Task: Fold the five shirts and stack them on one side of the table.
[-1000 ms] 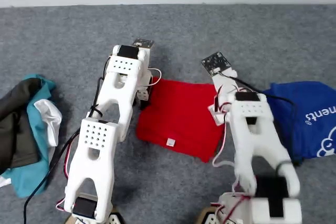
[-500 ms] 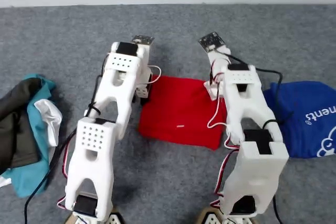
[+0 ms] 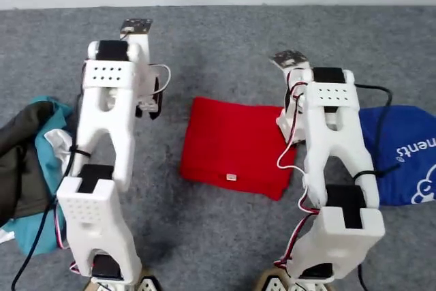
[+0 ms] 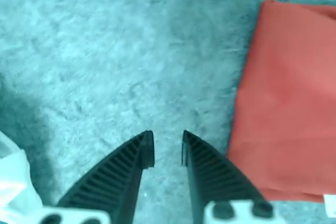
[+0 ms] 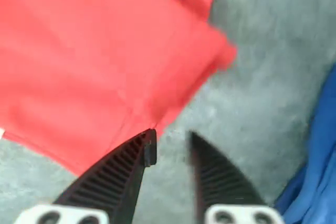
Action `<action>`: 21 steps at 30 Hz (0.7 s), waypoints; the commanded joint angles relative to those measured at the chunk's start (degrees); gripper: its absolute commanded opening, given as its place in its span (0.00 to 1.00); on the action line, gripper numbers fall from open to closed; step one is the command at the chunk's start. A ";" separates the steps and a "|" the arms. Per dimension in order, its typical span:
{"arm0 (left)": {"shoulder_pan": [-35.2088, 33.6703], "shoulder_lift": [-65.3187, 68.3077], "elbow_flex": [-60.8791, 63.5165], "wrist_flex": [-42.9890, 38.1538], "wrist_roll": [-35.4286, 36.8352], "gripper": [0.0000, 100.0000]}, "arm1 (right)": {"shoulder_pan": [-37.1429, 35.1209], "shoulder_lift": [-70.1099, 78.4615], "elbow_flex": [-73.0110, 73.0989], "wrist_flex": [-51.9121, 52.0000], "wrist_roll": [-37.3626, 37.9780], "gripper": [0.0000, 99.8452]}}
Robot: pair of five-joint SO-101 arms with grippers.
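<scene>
A folded red shirt [image 3: 235, 148] lies flat on the grey carpet between the two arms, a small white tag on its near edge. My left gripper [image 3: 151, 103] hangs over bare carpet just left of the shirt; in the left wrist view the gripper [image 4: 167, 148] is slightly open and holds nothing, with the red shirt [image 4: 286, 103] beside it. My right gripper [image 3: 286, 119] sits at the shirt's right edge. In the right wrist view the gripper [image 5: 172, 145] is slightly open and empty, one finger over the red shirt [image 5: 105, 61].
A blue shirt [image 3: 402, 151] with white print lies at the right edge, close to the right arm. At the left edge is a loose pile: a dark shirt [image 3: 24, 161], a teal shirt [image 3: 41, 223] and a white shirt [image 3: 65, 151].
The left arm has swung left, away from the red shirt. The right arm is still at the shirt's right edge. The red shirt now lies flatter and squarer.
</scene>
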 commanded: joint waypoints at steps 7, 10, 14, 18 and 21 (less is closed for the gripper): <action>-2.46 -2.11 3.30 0.79 0.26 0.10 | -5.93 5.76 -2.37 -3.91 -5.80 0.33; -2.55 -1.85 4.35 0.79 0.26 0.10 | -8.48 8.92 -2.37 -8.48 -7.30 0.33; -2.55 -1.93 4.35 0.79 0.26 0.10 | -7.52 14.64 -2.46 -16.04 -8.53 0.33; -2.55 -1.93 4.35 0.79 0.26 0.10 | -7.96 20.88 -9.14 -14.02 -8.44 0.33; -2.55 -1.93 4.35 0.79 0.26 0.10 | -11.03 25.98 -15.65 -11.47 -7.74 0.30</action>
